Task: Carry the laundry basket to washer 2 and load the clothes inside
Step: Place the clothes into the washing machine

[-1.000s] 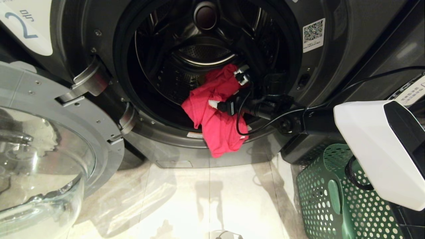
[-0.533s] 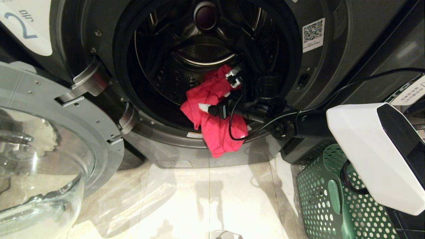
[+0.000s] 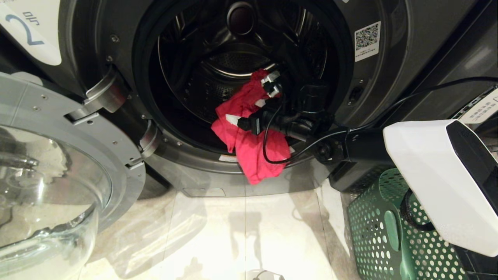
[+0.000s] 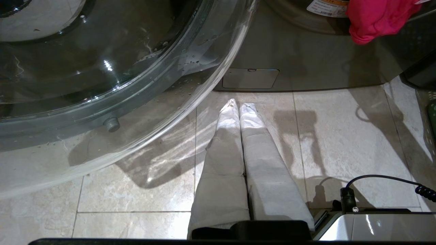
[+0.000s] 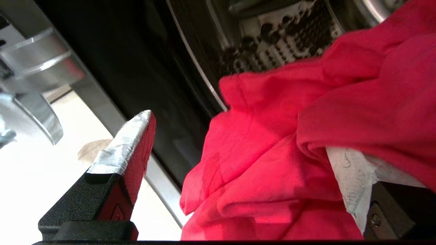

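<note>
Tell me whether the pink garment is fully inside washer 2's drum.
Not fully. The pink garment drapes over the door opening's lower rim of washer 2, its bottom hanging outside.

A pale tiled floor (image 3: pixel 249 233) fills the lower middle of the head view. A white sticker with a square code (image 3: pixel 367 40) sits well above the floor. A small grey panel (image 4: pixel 250 78) lies just above the floor's far edge.

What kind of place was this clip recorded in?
Probably a shared laundry room or laundromat: a front-loading washer with a numbered label "2", its glass door open, a green laundry basket on tiled floor.
</note>
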You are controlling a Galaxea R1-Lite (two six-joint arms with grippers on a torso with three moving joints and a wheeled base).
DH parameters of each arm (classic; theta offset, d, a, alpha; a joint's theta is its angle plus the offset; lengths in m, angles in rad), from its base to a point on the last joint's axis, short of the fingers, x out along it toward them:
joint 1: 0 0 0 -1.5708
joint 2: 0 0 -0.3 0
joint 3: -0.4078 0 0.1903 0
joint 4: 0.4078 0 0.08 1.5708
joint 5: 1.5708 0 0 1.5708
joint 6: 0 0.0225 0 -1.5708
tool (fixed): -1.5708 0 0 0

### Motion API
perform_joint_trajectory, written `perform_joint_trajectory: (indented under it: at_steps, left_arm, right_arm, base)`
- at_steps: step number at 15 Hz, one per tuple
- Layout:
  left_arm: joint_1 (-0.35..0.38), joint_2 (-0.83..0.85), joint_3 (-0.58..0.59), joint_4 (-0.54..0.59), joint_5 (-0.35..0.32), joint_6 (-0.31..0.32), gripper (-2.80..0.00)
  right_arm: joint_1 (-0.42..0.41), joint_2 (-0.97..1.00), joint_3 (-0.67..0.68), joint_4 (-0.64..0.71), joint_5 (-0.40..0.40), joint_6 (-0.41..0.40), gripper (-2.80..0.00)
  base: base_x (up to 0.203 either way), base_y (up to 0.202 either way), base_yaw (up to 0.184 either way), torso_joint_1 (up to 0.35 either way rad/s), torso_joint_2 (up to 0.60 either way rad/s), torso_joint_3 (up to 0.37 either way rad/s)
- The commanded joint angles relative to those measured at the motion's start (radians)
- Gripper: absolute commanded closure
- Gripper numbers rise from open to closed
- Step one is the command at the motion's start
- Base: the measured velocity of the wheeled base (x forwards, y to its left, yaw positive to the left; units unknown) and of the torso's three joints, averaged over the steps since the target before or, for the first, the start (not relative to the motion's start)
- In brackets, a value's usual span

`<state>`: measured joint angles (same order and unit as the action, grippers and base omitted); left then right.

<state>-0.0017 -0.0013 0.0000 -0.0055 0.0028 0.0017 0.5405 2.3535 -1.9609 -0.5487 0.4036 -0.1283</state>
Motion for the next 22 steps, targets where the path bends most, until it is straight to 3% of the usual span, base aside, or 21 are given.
perform_joint_trajectory:
  at_steps: [1,5,8,9,10,12,15,19,22]
  left_arm:
    - [0.0,0.0,0.0,-0.001,0.0,0.0,0.0]
    - [0.0,0.0,0.0,-0.001,0.0,0.0,0.0]
    - [0.0,0.0,0.0,-0.001,0.0,0.0,0.0]
    - [0.0,0.0,0.0,-0.001,0.0,0.0,0.0]
    - [0.0,0.0,0.0,-0.001,0.002,0.0,0.0]
    - [0.0,0.0,0.0,-0.001,0.0,0.0,0.0]
    - [0.0,0.0,0.0,-0.001,0.0,0.0,0.0]
    - [0.0,0.0,0.0,-0.001,0.0,0.0,0.0]
    - [0.0,0.0,0.0,-0.001,0.0,0.0,0.0]
  right_arm:
    - [0.013,-0.021,0.007,-0.004,-0.001,-0.005,-2.8]
    - [0.058,-0.039,0.084,-0.033,0.002,-0.09,-2.8]
    - [0.076,-0.046,0.19,-0.066,0.004,-0.313,-2.8]
    - [0.077,-0.061,0.202,-0.069,-0.006,-0.332,-2.8]
    - [0.086,-0.066,0.198,-0.068,-0.057,-0.342,-2.8]
    - [0.107,-0.041,0.125,-0.057,-0.232,-0.347,-2.8]
    - [0.118,0.023,-0.007,0.0,-0.377,-0.361,-2.8]
    - [0.078,0.038,-0.003,0.009,-0.419,-0.401,-2.8]
    - [0.077,0.021,-0.003,-0.054,-0.468,-0.408,-2.8]
  base:
    - [0.0,0.0,0.0,0.0,0.0,0.0]
    - [0.0,0.0,0.0,0.0,0.0,0.0]
    - [0.0,0.0,0.0,0.0,0.0,0.0]
    - [0.0,0.0,0.0,0.0,0.0,0.0]
    - [0.0,0.0,0.0,0.0,0.0,0.0]
    - [0.0,0.0,0.0,0.0,0.0,0.0]
    - [0.0,0.0,0.0,0.0,0.0,0.0]
    - [0.0,0.0,0.0,0.0,0.0,0.0]
    - [0.0,0.0,0.0,0.0,0.0,0.0]
